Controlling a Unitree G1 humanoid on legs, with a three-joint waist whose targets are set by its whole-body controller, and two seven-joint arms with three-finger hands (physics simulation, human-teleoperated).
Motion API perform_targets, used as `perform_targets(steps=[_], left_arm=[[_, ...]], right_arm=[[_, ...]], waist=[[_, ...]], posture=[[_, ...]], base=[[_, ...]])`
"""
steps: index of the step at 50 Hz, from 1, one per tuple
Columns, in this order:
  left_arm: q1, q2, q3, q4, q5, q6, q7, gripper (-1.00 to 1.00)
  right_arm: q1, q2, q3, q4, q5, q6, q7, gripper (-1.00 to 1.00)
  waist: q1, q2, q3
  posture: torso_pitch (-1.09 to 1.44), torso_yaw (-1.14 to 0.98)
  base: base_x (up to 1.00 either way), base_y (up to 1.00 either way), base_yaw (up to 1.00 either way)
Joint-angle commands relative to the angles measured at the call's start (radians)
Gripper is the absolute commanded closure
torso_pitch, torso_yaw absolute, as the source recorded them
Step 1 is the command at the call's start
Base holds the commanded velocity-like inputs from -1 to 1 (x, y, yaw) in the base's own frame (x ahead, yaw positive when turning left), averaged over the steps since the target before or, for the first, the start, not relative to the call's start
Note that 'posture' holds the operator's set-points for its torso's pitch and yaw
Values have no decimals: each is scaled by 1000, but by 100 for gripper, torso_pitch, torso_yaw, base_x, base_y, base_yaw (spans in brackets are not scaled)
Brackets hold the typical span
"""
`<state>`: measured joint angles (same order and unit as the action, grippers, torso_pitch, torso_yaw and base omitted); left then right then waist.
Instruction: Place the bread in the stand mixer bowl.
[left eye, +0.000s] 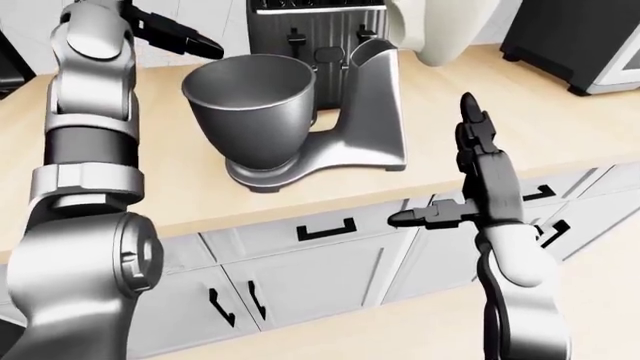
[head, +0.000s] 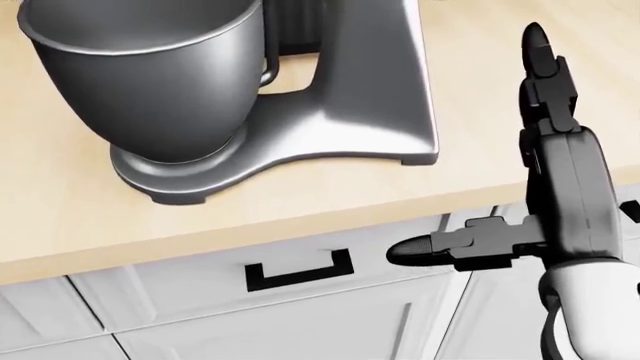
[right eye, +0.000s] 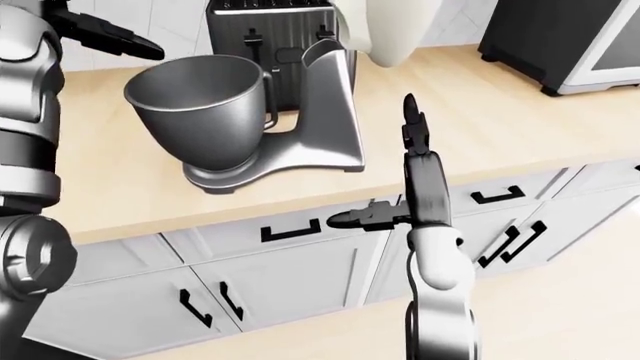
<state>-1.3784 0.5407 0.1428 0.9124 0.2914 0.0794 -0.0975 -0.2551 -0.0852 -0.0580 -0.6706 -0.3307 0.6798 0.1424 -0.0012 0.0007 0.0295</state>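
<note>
Here the right hand (left eye: 470, 176) hovers open beside the counter edge (head: 250, 244).

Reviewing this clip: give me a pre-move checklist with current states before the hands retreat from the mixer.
1. Bread inside the bowl: cannot tell; no bread shows, and the bowl's floor is hidden in every view.
2. Left hand empty: ok, fingers open, holding nothing, at the bowl's upper left.
3. Right hand clear of the stand mixer: ok, open, apart, over the counter edge.
4. Bowl seated upright on the mixer base: ok.
5. Mixer away from the counter edge: ok.
</note>
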Motion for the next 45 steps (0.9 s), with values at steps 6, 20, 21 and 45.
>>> perform_targets(steps=[6, 20, 21, 45], left_arm=[[1, 33, 14, -123, -4, 24, -21, -100], [99, 90, 49, -283, -12, 106, -51, -100], [102, 95, 50, -293, -14, 112, -53, -100], [308, 185, 121, -521, -84, 200, -76, -100]], right_arm=[[-20, -4, -3, -40, -6, -23, -5, -100], [-14, -3, -8, -32, 0, -35, -7, -100], [-14, -3, -7, -29, 1, -37, -8, -100], [-15, -1, -1, -29, -3, -36, -10, -100]], waist=[[-2, 6, -24], [-2, 9, -20], [-2, 10, -20], [0, 18, -21]], posture=[[0, 0], [0, 0], [0, 0], [0, 0]], base=[[0, 0, 0], [0, 0, 0], [0, 0, 0], [0, 0, 0]])
